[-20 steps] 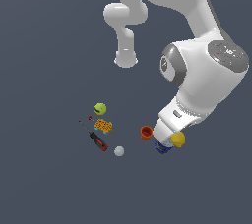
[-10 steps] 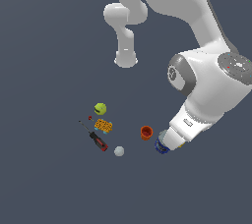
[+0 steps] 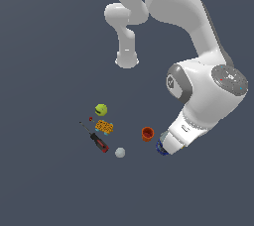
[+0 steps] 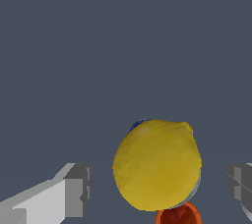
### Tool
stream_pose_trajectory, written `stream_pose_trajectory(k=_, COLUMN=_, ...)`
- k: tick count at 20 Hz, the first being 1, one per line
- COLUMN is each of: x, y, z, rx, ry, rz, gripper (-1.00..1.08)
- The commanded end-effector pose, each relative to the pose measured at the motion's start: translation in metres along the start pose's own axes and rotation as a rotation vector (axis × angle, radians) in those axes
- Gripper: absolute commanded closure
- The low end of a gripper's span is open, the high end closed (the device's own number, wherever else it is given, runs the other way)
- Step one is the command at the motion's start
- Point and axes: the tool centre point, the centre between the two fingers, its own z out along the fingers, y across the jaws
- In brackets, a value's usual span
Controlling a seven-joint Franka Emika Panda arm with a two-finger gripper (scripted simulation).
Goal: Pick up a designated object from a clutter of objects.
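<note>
Since a second ago the arm has swung lower, and in the exterior view its wrist now hides the lemon that showed beside the blue can [image 3: 160,146] then; half a second ago it was already covered. The wrist view shows the lemon [image 4: 157,165]: smooth, rounded, yellow-orange, with a small nub at one end, sitting over the can next to the orange cup [image 3: 147,134]. The hand [image 4: 157,186] is wide open, its fingers [image 4: 76,188] either side of the lemon, not touching, holding nothing.

The lemon [image 4: 157,165] lies between the pincer [image 4: 160,188] fingers, beside the cup [image 4: 178,215].
</note>
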Motion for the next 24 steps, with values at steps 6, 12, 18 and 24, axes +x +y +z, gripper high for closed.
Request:
stream_pose_trajectory(k=6, x=0.0, y=0.0, z=0.024, rx=0.0, ry=0.0, rz=-0.002, gripper=-0.92)
stream_pose_trajectory(k=12, x=0.001, y=0.0, z=0.023, rx=0.0, ry=0.0, rz=-0.002, gripper=1.08)
stream_pose_trajectory(k=18, x=0.001, y=0.0, z=0.023, rx=0.0, ry=0.0, rz=-0.002, gripper=1.08)
stream_pose_trajectory(k=24, x=-0.001, y=-0.001, z=0.022, rx=0.0, ry=-0.001, rz=-0.001, gripper=1.08)
